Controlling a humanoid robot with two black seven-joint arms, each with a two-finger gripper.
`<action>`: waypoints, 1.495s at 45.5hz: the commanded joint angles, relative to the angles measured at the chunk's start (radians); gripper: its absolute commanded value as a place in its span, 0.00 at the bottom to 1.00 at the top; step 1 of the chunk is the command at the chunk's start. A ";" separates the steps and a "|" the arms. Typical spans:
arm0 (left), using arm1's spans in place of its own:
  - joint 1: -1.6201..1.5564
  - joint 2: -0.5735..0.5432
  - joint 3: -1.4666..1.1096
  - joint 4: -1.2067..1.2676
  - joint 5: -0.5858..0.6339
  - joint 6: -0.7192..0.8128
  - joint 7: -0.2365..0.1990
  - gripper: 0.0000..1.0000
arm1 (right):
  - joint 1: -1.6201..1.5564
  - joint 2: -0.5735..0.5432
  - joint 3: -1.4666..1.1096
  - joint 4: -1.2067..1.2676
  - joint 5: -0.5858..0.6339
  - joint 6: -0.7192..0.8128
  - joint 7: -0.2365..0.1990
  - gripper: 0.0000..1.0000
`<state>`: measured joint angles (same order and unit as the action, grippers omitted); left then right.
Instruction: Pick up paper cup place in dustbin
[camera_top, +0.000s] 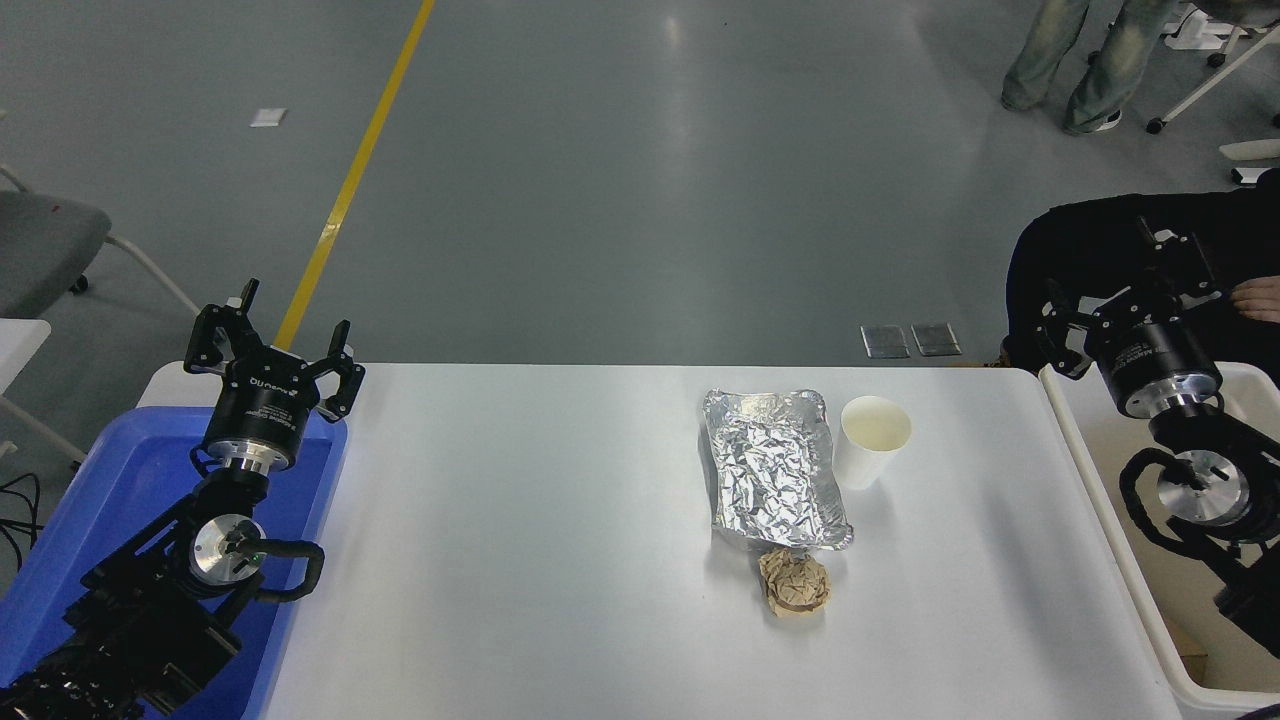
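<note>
— Paper cup stood upright on the tabletop, touching the foil tray's right side. Which arm was nearer?

— The right gripper, above the dustbin to the cup's right; its fingers blended into a dark background, state unclear. The left gripper sat spread open, far left.
</note>
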<state>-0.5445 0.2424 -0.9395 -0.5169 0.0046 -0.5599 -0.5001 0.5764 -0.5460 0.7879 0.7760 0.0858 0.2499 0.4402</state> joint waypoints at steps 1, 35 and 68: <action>0.000 0.000 0.001 0.000 0.000 0.000 0.000 0.98 | -0.001 -0.002 -0.003 0.000 0.000 0.000 0.000 1.00; 0.000 0.000 -0.001 0.000 0.000 0.000 0.000 0.98 | 0.538 -0.180 -1.056 -0.021 0.006 -0.047 -0.009 1.00; -0.002 0.000 0.001 0.000 0.000 0.000 0.000 0.98 | 1.217 0.146 -2.047 0.080 0.003 0.055 -0.008 1.00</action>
<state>-0.5453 0.2424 -0.9389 -0.5179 0.0048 -0.5599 -0.4993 1.6291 -0.5056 -1.0788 0.7972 0.0904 0.2434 0.4323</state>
